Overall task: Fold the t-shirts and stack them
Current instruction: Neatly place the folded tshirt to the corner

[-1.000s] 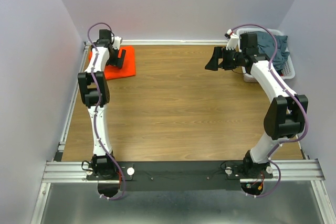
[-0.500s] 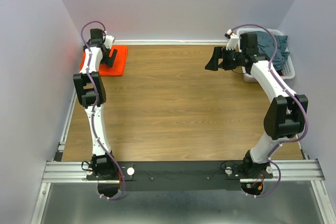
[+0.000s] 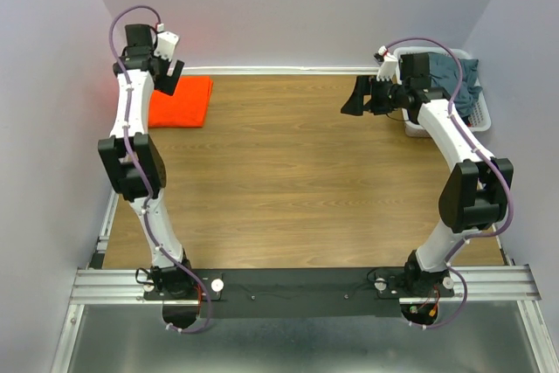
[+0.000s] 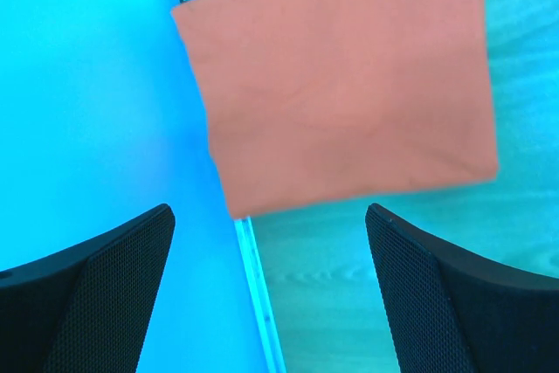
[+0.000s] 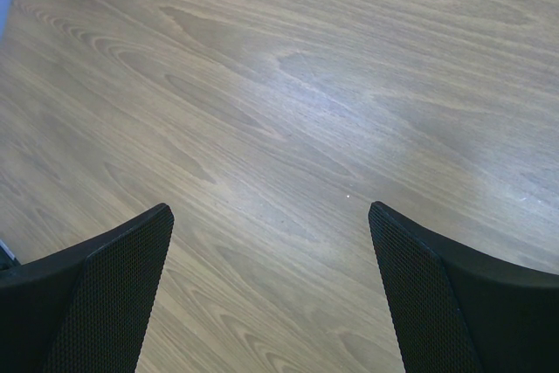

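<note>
Left gripper (image 3: pixel 168 79): the jaws are spread wide with nothing held between them; it is raised above the far-left corner, close to the left wall.
Right gripper (image 3: pixel 356 98): the jaws are likewise spread wide and empty; it is held above the far-right part of the tabletop, pointing leftward.
Bright orange-red cloth t-shirt (image 3: pixel 182 100): it is folded into a flat rectangle and laid in the far-left corner of the tabletop, below the left gripper and apart from it; its left edge is seen at the rail beside the wall.
Dark slate blue-grey t-shirts (image 3: pixel 460 80): they are heaped, unfolded, in the basket.
White slatted plastic basket (image 3: pixel 483 116): it is placed at the far-right corner, behind the right arm.
Wood-grain tabletop (image 3: pixel 297 181): it is seen beneath both arms.
</note>
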`<state>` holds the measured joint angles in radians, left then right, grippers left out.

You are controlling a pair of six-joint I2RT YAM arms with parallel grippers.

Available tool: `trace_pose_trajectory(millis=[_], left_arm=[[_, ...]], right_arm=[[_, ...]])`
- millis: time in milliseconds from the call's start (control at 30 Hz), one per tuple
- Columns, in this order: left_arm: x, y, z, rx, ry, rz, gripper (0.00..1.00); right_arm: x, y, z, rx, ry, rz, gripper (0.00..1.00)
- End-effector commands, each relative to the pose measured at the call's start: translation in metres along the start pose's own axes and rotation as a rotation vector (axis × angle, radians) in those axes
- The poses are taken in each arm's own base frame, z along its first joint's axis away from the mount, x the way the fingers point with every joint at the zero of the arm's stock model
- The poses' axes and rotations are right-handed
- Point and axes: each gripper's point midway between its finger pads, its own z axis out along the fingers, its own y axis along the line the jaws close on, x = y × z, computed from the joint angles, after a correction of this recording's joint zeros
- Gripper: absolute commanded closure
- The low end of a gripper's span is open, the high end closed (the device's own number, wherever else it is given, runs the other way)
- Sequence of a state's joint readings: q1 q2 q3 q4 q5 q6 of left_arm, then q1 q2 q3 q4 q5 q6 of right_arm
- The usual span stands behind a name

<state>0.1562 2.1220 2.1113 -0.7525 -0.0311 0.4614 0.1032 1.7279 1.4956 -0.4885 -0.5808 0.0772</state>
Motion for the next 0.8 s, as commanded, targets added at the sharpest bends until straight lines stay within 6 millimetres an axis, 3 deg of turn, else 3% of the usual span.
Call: trace_pose_trajectory(millis=[0,67,200,300,500,767], left_arm=[[0.058,-0.021,-0.002,0.152,0.096,-0.04,0.02],[0.072,-0.018,-0.009,0.171,0.113,-0.042,0.02],[0.114,-0.034,-0.01,0.229,0.188,-0.012,0.02],[0.13,-0.036,-0.006,0.244,0.205,-0.008,0.02],[0.151,-0.049,0.024,0.319,0.234,-0.021,0.02],[0.149,-0.059,0.06,0.377,0.222,-0.068,0.02]], right_arm=[[-0.011,0.01,-0.011,-0.017,-0.024,-0.013,0.0],[-0.012,0.011,-0.014,-0.017,-0.029,-0.018,0.0],[-0.009,0.011,-0.014,-0.014,-0.024,-0.018,0.0],[-0.006,0.01,-0.014,-0.012,-0.021,-0.02,0.0],[-0.003,0.008,-0.014,-0.005,-0.015,-0.023,0.0],[0.001,0.004,-0.01,0.003,-0.003,-0.016,0.0]])
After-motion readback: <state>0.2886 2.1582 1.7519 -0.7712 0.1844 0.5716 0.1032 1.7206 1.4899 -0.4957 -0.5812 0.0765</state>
